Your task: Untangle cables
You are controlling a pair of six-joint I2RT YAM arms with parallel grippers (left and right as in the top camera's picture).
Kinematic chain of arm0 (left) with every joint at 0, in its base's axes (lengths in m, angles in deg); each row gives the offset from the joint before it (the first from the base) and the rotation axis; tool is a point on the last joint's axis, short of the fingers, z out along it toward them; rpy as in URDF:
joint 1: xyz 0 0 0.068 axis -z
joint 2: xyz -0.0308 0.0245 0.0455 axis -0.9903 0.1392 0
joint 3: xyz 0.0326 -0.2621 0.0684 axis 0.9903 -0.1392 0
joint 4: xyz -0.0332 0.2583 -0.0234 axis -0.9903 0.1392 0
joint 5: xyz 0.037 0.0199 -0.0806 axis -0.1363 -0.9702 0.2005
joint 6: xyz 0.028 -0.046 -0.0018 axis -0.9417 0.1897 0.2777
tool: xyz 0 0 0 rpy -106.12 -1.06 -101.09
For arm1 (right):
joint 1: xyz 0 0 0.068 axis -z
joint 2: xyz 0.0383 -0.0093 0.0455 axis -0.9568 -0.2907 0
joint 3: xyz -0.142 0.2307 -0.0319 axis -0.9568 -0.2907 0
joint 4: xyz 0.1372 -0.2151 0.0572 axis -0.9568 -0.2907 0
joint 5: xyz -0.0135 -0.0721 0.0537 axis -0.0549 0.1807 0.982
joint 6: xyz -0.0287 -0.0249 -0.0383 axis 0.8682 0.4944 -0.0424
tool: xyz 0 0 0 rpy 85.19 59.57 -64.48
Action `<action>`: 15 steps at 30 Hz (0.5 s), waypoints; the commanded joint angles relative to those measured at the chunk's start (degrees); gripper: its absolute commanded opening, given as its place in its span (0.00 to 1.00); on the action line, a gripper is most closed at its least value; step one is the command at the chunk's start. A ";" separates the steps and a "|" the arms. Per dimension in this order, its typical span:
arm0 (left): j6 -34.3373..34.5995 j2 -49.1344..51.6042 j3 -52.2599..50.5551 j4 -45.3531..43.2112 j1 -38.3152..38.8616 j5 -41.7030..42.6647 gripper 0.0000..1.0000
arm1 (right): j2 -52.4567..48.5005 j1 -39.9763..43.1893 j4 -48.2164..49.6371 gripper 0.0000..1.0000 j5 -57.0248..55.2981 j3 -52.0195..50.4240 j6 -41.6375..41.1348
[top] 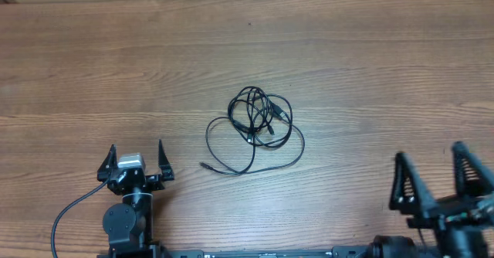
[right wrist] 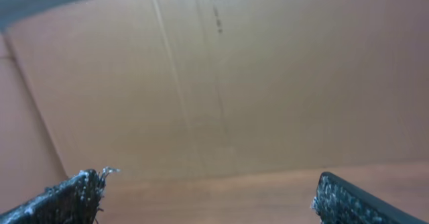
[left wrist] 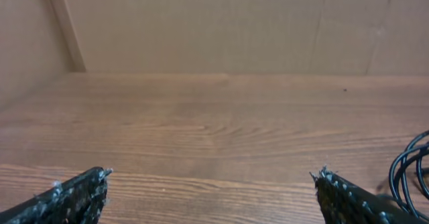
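The cables [top: 255, 130] lie in one loose black tangle on the wooden table [top: 347, 57], about mid-table and a little to the right of centre. They are between the two arms and well apart from both. The tightest knotting is at the far end of the bundle, and wider loops spread out from it toward the near edge and to the right. The tangle is roughly round, so its long axis is weak. What stretch it has runs on a diagonal from the far right to the near left. One free tail carries that line outward, and its plug [top: 203, 165] points near-left, toward the left arm's side.

The left gripper [top: 137, 145] hovers near the front edge with its jaws spread wide and nothing between them. In its wrist view, a few strands show at the right edge, beside the right fingertip [left wrist: 328, 180].

The right gripper [top: 429, 151] is at the front right corner, also fully spread and holding nothing (its wrist camera sees mostly the cardboard wall [right wrist: 268, 83]).
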 commanded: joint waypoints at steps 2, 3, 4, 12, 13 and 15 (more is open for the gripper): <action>-0.94 -0.55 -0.22 -0.07 -0.22 -0.11 1.00 | -17.25 0.15 -4.55 1.00 -1.57 15.23 2.82; -0.94 -0.55 -0.22 -0.07 -0.22 -0.11 1.00 | -20.09 0.15 -5.70 1.00 -1.57 18.23 3.76; -0.94 -0.55 -0.22 -0.07 -0.22 -0.11 1.00 | -26.12 0.15 -8.39 1.00 -1.60 24.48 5.38; -0.94 -0.55 -0.24 -0.07 -0.22 -0.11 0.99 | -61.37 0.15 -31.89 1.00 -7.50 65.13 11.41; -0.94 -0.55 -0.24 -0.07 -0.22 -0.11 1.00 | -66.01 0.15 -34.69 1.00 -9.44 70.27 11.41; -0.94 -0.55 -0.22 -0.07 -0.22 -0.11 0.99 | -72.08 0.15 -36.41 1.00 -10.23 75.63 11.37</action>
